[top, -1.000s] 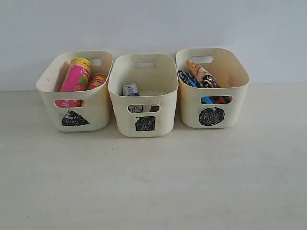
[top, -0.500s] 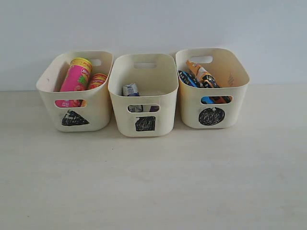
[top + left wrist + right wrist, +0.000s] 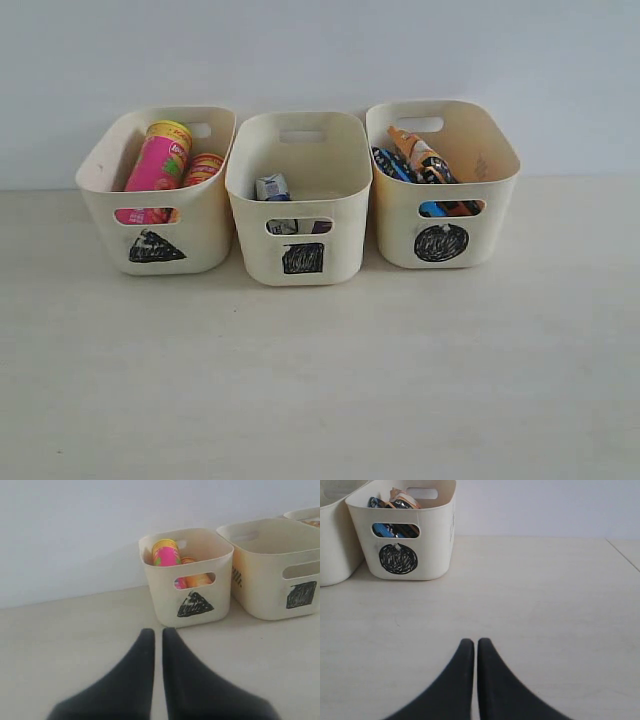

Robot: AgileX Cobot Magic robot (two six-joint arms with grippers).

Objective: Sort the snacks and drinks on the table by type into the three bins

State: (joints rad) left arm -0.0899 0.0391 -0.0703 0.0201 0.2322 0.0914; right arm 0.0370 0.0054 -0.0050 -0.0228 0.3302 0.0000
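Three cream bins stand in a row at the back of the table. The triangle bin holds the pink-red chip tube and the yellow chip tube. In the square bin sits the blue and white carton; a dark carton shows through its handle slot. The circle bin holds the orange bag and the blue bag. My left gripper is shut and empty, short of the triangle bin. My right gripper is shut and empty, well away from the circle bin.
A plain pale wall rises behind the bins. In the right wrist view a table seam or edge runs at the far right, well away from the circle bin. Neither arm shows in the exterior view.
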